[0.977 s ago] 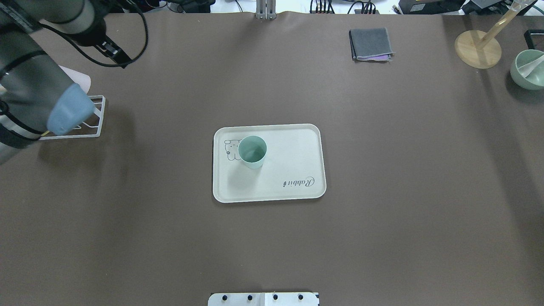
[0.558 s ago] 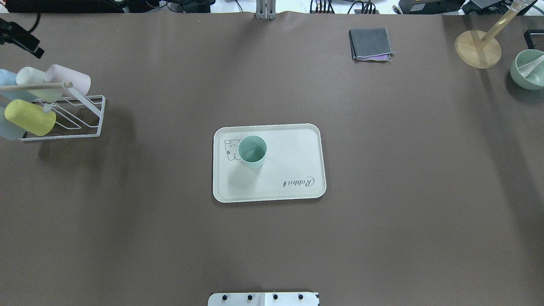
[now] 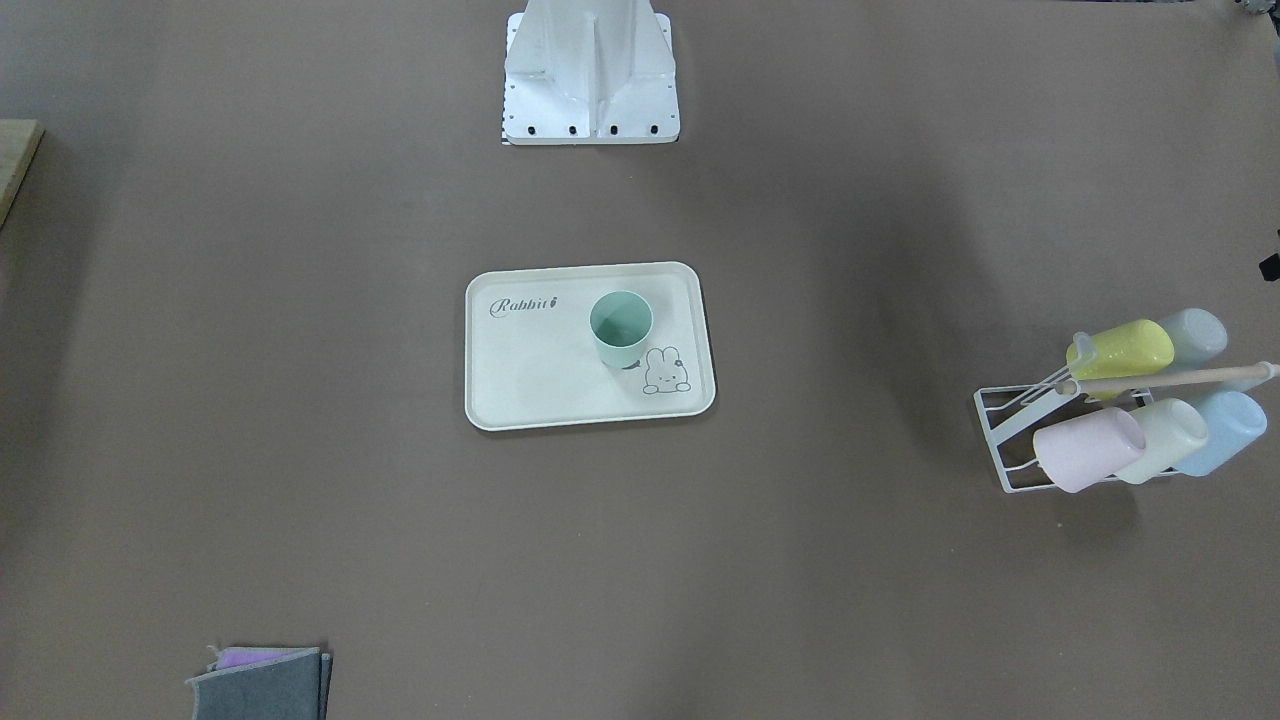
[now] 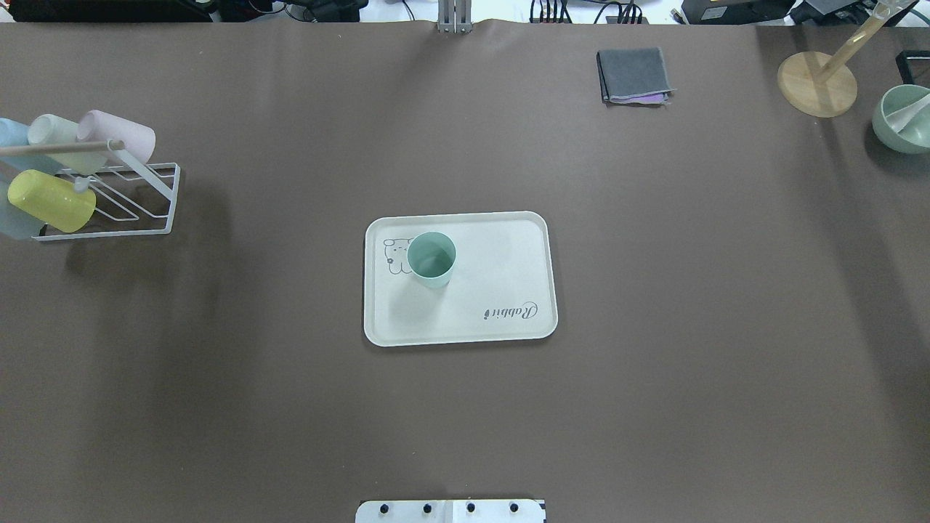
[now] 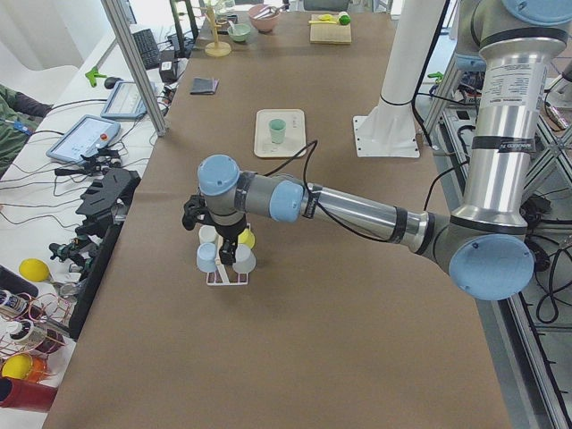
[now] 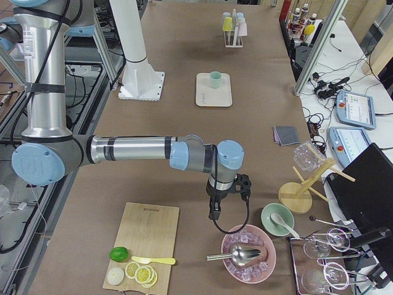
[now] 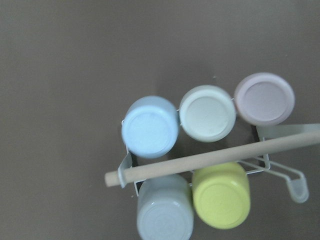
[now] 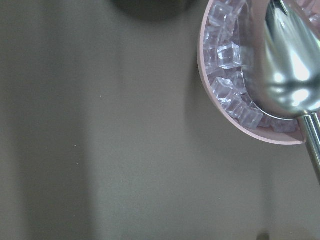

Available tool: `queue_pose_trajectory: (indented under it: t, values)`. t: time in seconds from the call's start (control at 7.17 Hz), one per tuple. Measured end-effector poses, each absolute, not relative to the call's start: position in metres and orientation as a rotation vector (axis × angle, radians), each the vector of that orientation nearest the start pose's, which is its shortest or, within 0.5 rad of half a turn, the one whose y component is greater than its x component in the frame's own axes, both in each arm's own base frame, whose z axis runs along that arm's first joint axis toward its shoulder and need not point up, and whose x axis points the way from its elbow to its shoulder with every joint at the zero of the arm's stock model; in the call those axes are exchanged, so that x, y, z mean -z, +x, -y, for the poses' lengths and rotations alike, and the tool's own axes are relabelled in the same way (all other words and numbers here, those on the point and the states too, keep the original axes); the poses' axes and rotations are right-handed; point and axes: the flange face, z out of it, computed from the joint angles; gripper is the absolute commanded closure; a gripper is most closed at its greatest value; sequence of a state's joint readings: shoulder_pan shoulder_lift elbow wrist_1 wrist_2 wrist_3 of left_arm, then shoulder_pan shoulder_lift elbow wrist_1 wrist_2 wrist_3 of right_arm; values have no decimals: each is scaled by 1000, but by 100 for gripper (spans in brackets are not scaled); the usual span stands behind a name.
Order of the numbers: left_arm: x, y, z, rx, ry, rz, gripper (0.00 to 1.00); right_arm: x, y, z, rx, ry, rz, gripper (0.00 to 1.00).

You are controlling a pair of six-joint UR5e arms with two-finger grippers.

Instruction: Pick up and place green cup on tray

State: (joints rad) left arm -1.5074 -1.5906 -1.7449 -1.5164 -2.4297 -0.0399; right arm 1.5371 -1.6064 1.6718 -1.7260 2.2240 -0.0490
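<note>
The green cup (image 4: 431, 259) stands upright on the cream tray (image 4: 501, 280), next to the bunny drawing; it also shows in the front-facing view (image 3: 620, 328) and on the tray (image 3: 530, 375) there. My left gripper (image 5: 219, 239) shows only in the exterior left view, hanging over the cup rack, far from the tray. My right gripper (image 6: 216, 215) shows only in the exterior right view, above a pink ice bowl. I cannot tell whether either is open or shut. Neither wrist view shows fingers.
A white wire rack (image 4: 156, 200) with several pastel cups (image 7: 207, 113) stands at the table's left end. A grey cloth (image 4: 633, 75), a wooden stand (image 4: 817, 83) and a green bowl (image 4: 903, 120) lie at the far right. The pink ice bowl (image 8: 235, 107) holds a metal scoop.
My left arm has drawn back out of the overhead view to the left, uncovering the rack and its cups. The green cup and the tray have not moved.
</note>
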Motion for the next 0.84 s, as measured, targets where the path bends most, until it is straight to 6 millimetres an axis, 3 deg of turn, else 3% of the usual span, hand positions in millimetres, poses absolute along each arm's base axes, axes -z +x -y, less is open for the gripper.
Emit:
queue_pose_trajectory:
  t: [0.28, 0.84]
  values:
    - [-592, -48, 478, -113, 88, -855, 2, -647, 57, 470, 51, -79, 654, 0]
    - [-613, -71, 468, -97, 85, -753, 2, -650, 56, 465, 48, -86, 666, 0]
